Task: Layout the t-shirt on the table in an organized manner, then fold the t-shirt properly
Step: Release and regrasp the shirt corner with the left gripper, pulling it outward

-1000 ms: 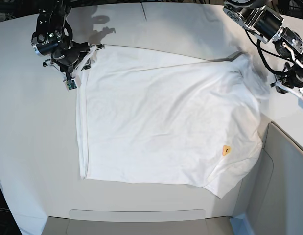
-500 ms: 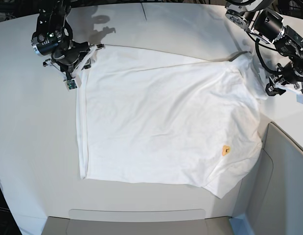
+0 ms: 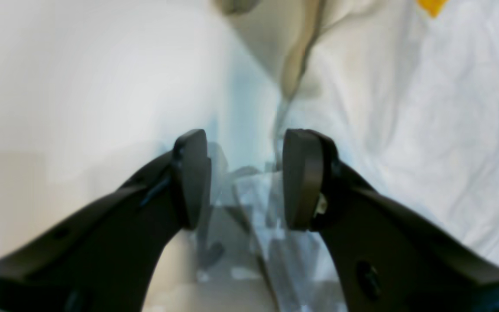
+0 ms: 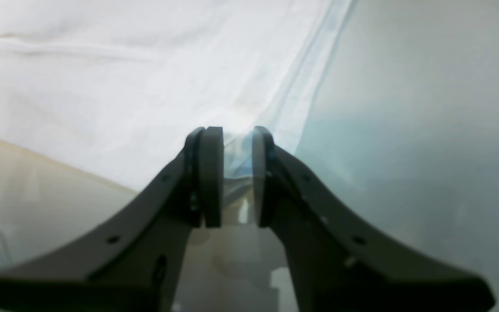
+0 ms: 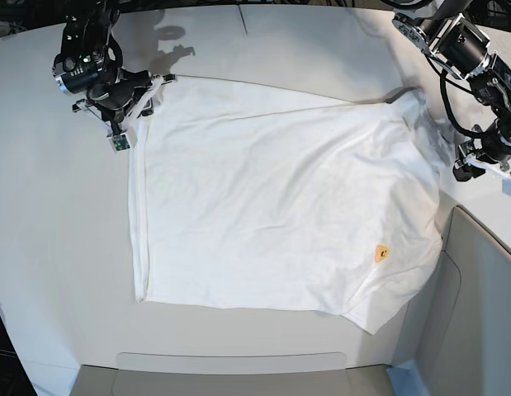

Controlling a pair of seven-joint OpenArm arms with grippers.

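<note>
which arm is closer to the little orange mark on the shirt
Left. The left end effector sits just off the shirt's edge on the side with the orange mark; the right end effector hovers above the opposite far corner.

A robotics lab or test cell, by the look: bare white worktop (image 5: 49, 247) with curved far edge, two black cabled robot arms mounted at its far corners, grey bin-like panels (image 5: 478, 313) alongside, no household furnishings.

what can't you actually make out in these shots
- Printed side of the t-shirt: face down in the base view, only the orange mark shows.
- Left gripper: open, but the left wrist view is too blurred to tell what lies between the jaws.
- Table: near edge cut off in the base view.
</note>
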